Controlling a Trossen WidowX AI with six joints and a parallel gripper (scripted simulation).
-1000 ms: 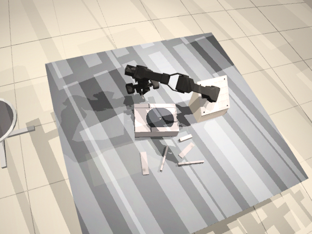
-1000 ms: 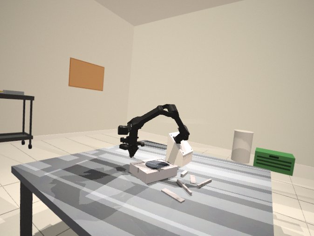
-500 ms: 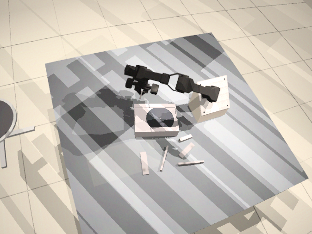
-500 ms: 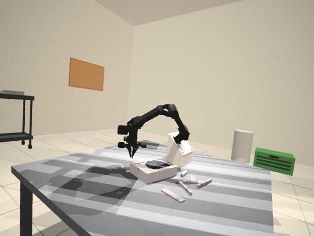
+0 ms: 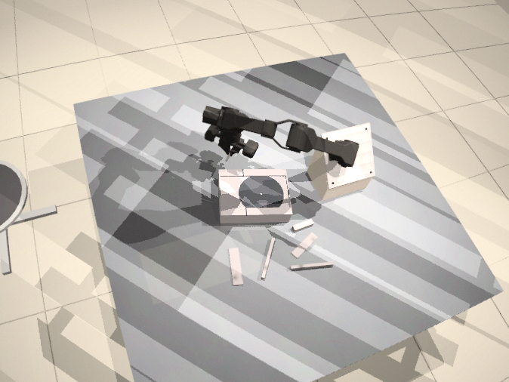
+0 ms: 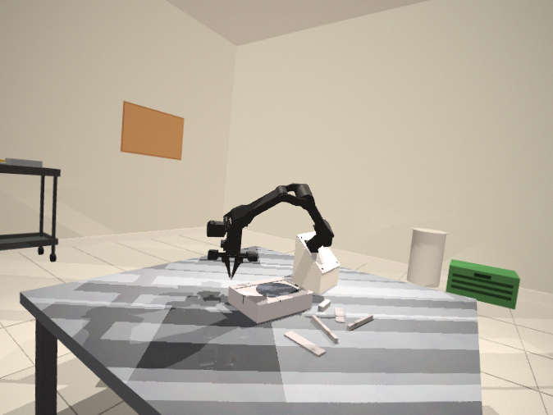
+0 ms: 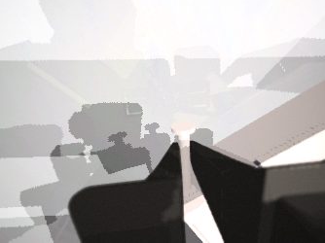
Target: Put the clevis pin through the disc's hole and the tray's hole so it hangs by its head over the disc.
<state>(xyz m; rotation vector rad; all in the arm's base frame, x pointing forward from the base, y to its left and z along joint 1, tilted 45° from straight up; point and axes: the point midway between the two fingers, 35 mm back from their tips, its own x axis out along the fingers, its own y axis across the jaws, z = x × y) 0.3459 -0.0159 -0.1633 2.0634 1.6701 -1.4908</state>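
The tool (image 5: 229, 153) (image 6: 231, 275) (image 7: 184, 144) is clenched on the clevis pin (image 5: 228, 156) (image 7: 183, 128), poised above the counter (image 5: 328, 300) (image 6: 379, 371), just beside the tray (image 5: 232, 211) (image 6: 285, 308). The pin's head shows past the fingertips. Inside the tray lies the wide, dark disc (image 5: 251, 189) (image 6: 276, 289), nearer the robot's base block (image 5: 359, 174) (image 6: 308, 272) end. Pale loose pieces (image 5: 235, 267) (image 6: 304, 344) are scattered near the tray, apart from it.

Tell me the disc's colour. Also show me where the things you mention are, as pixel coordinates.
Dark blue-grey disc (image 5: 252, 199) (image 6: 273, 290); the top view shows it best.

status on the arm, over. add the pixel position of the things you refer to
gripper (image 5: 228, 158) (image 6: 231, 277) (image 7: 185, 144) shut on clevis pin (image 7: 183, 130); aluminium disc (image 5: 254, 201) (image 6: 274, 290) in steel tray (image 5: 254, 219) (image 6: 285, 308), pin not in; nothing seen blocking the disc
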